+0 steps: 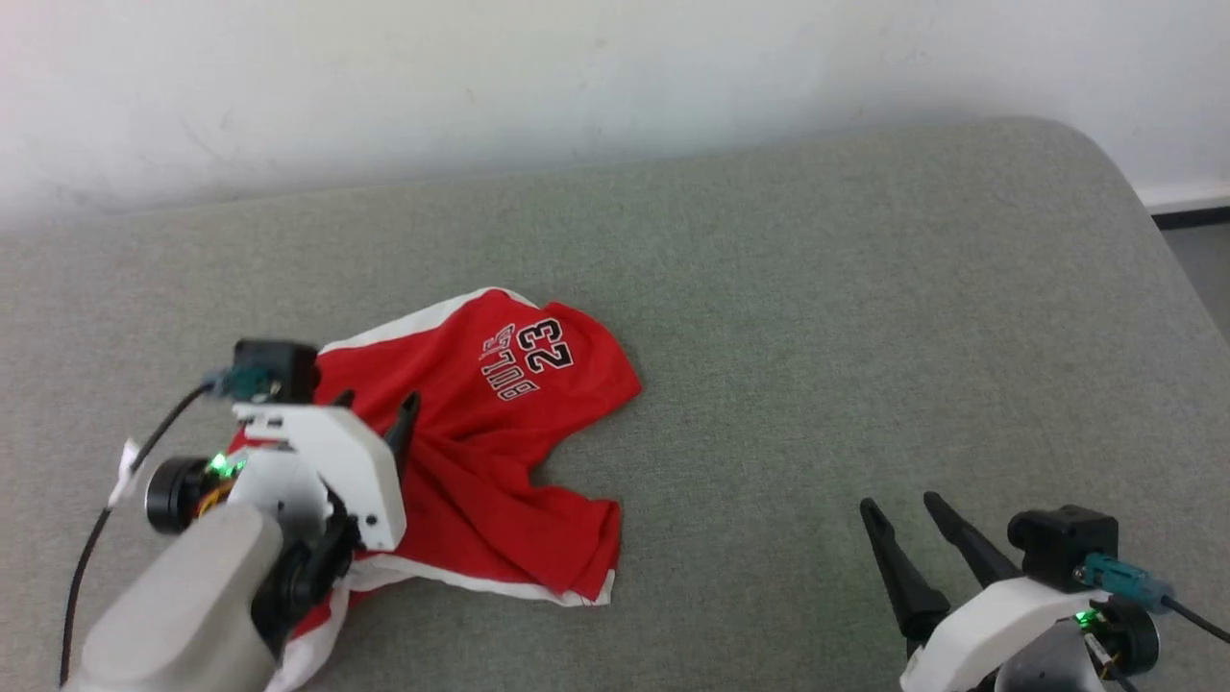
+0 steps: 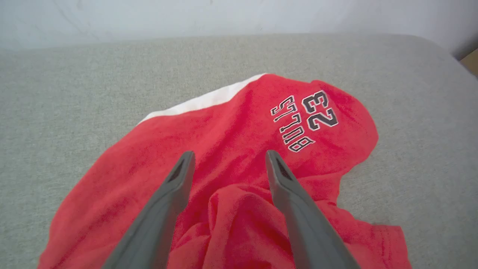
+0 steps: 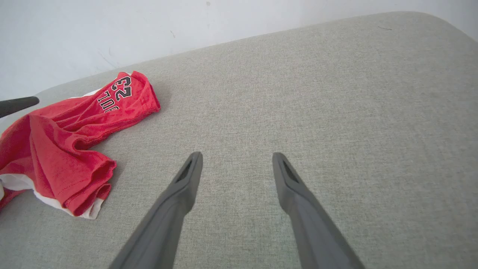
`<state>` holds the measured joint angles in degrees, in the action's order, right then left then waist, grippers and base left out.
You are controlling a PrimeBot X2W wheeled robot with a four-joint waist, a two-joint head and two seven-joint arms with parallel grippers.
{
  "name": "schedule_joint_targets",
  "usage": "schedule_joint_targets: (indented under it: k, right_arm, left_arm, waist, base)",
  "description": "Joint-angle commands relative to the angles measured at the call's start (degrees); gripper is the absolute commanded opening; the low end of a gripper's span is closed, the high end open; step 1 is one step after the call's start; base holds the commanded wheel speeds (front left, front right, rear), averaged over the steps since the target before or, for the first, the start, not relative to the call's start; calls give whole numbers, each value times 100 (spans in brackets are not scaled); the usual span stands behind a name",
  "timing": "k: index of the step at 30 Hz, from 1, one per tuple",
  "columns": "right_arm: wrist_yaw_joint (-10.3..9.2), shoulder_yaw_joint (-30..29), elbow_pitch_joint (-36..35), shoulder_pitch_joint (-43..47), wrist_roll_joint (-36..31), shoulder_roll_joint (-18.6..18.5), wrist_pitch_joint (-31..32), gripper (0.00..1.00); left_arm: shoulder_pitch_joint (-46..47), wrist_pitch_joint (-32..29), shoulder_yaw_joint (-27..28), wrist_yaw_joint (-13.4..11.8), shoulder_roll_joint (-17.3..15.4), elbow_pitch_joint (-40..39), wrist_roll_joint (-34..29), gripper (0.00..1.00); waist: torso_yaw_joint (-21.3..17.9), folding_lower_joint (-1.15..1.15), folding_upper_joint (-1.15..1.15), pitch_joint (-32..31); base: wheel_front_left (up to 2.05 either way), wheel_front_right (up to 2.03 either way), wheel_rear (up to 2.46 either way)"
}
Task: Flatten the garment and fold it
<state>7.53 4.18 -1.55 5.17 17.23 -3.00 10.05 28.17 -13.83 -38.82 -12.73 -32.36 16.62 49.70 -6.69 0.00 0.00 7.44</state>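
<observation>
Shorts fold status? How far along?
Done: nothing visible. The shorts lie crumpled on the grey cushion, one leg bunched up, print facing up. In hand: the left gripper is over the shorts, jaws open, gripping nothing. The right gripper sits apart over bare cushion, jaws open. Left: flatten fully, then fold.

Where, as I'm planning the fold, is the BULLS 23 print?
In the head view, the print lies on the garment's far part, left of centre on the grey surface, just beyond the left gripper.
</observation>
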Motion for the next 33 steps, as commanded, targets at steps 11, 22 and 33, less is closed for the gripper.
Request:
schedule_joint_targets:
  k: [11, 22, 33]
  right_arm:
    - [-4, 165, -68, 206, -41, 13, 152, 100]
    - [-4, 1014, 250, 63, 22, -94, 679, 100]
    - [-4, 2009, 1630, -930, 180, -145, 1043, 100]
  left_arm:
    - [-1488, 2293, 676, -837, -20, -1326, -355, 100]
    - [-2666, 2879, 1521, -1133, 387, -2178, -1375, 100]
    - [-3154, 2882, 2007, -599, 1036, -2170, -1975, 100]
  waist:
    - [526, 0, 0, -419]
    - [777, 0, 0, -539]
    - [1156, 0, 0, -521]
  base:
    - [0, 0, 0]
    - [0, 0, 0]
    - [0, 0, 0]
